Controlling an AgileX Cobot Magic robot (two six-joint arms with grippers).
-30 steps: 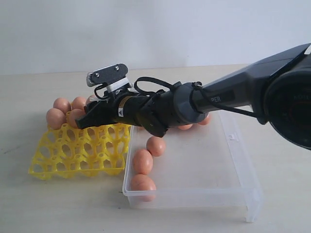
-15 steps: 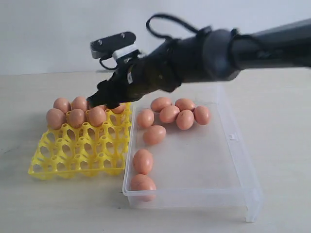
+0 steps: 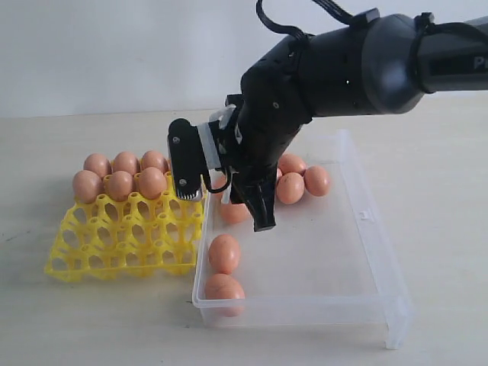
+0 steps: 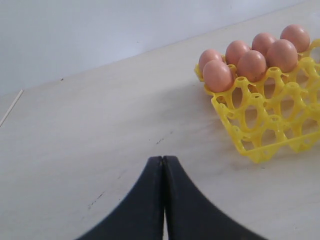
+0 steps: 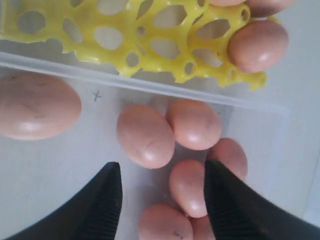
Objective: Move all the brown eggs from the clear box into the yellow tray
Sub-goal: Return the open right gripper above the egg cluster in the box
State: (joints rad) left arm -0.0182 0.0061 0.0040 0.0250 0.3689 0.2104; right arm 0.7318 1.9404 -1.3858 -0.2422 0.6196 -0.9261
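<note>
- Over the last second the right arm (image 3: pixel 343 65) has swung off the yellow tray (image 3: pixel 114 244) and back over the clear box (image 3: pixel 320 259). It now points down at the box's 11 o'clock corner in the exterior view.
- The clear box lies at 3 o'clock of the tray, with their edges just beside each other. Most of its floor, from 1 through 6 o'clock, is bare.
- The yellow tray has its two far rows, along the 12 o'clock edge, partly filled. The cups towards 6 o'clock are empty.
- The right gripper (image 5: pixel 161 167) has its fingers spread with nothing between them. It hangs over a cluster of eggs in the box.
- The left gripper (image 4: pixel 163 161) has its fingers pressed together and holds nothing. It sits well apart from the tray, at about the tray's 8 o'clock in its own wrist view.
- Seven brown eggs (image 3: pixel 119 185) sit in tray cups. In the box, two lie near the 7 o'clock corner and several more crowd from 10 to 12 o'clock, some hidden behind the arm.
- The task looks a little under half done. The likely next step is closing on one egg from the cluster.
</note>
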